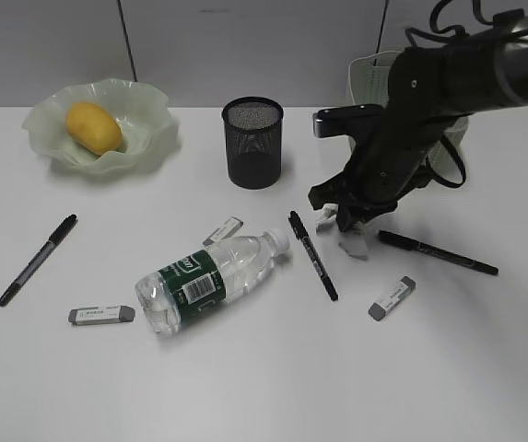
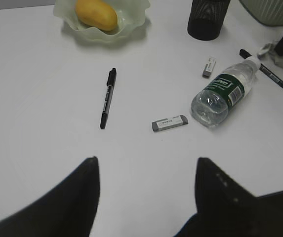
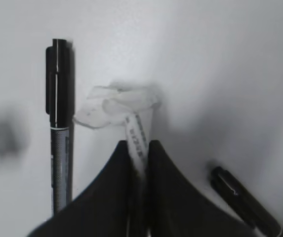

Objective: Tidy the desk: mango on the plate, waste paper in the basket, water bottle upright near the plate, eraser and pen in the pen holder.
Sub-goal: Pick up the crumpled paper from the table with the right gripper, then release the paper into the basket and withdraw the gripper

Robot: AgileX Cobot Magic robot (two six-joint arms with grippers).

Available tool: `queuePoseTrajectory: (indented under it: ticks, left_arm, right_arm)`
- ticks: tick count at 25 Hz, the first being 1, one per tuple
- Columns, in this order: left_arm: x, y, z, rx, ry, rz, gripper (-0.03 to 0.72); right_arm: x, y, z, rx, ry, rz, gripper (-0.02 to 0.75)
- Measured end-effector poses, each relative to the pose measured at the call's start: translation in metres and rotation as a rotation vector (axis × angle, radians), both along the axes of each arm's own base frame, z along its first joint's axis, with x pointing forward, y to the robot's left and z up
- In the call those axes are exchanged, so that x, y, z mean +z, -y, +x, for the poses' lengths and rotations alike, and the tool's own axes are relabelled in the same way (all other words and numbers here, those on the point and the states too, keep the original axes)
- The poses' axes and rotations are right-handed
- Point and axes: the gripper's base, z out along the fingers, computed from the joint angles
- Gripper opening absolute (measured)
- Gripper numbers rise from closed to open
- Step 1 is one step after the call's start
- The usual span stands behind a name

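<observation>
My right gripper [image 3: 138, 144] is shut on the waste paper [image 3: 119, 106], a crumpled white wad with dark print, low over the desk [image 1: 264, 387]; it also shows in the exterior view [image 1: 348, 232]. The mango [image 1: 94, 127] lies in the wavy-rimmed plate [image 1: 153, 110] at the back left. The water bottle [image 1: 208, 281] lies on its side at the middle. The black mesh pen holder [image 1: 252, 143] stands behind it. The basket [image 1: 369, 78] is at the back right, mostly hidden by the right arm. My left gripper [image 2: 146, 163] is open and empty over bare desk.
Three black pens lie on the desk: one at the left [image 1: 38, 259], one beside the bottle cap [image 1: 312, 254], one at the right [image 1: 437, 251]. Three grey erasers lie at the front left [image 1: 102, 315], behind the bottle [image 1: 224, 229] and at the right [image 1: 392, 297].
</observation>
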Motion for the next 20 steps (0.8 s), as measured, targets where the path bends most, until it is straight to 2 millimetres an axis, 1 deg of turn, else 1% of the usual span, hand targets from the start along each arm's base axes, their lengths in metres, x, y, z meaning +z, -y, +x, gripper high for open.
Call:
queuePoseTrajectory:
  ticks: [2, 3, 7, 10, 13, 17, 19, 20]
  left_arm:
    - [0.000, 0.000, 0.000, 0.000, 0.000, 0.000, 0.453]
    - [0.000, 0.000, 0.000, 0.000, 0.000, 0.000, 0.450]
    - [0.000, 0.000, 0.000, 0.000, 0.000, 0.000, 0.445]
    - [0.000, 0.000, 0.000, 0.000, 0.001, 0.000, 0.445]
    - [0.000, 0.000, -0.001, 0.000, 0.004, 0.000, 0.445]
    - [0.000, 0.000, -0.001, 0.000, 0.006, -0.001, 0.445]
    - [0.000, 0.000, -0.001, 0.000, 0.006, -0.001, 0.445]
    - [0.000, 0.000, -0.001, 0.000, 0.006, -0.001, 0.445]
  right_arm:
    - [0.006, -0.001, 0.002, 0.007, -0.018, -0.006, 0.055]
    - [0.011, -0.002, 0.005, 0.011, -0.020, -0.008, 0.042]
    - [0.035, -0.007, 0.014, 0.029, -0.036, -0.014, 0.042]
    - [0.060, -0.011, 0.024, 0.046, -0.019, -0.022, 0.042]
    - [0.092, -0.013, 0.037, 0.057, 0.057, -0.024, 0.041]
    - [0.127, -0.004, 0.055, 0.036, 0.171, -0.023, 0.041]
    - [0.141, 0.008, 0.065, -0.004, 0.225, -0.014, 0.041]
    - [0.146, 0.019, 0.072, -0.038, 0.253, -0.014, 0.041]
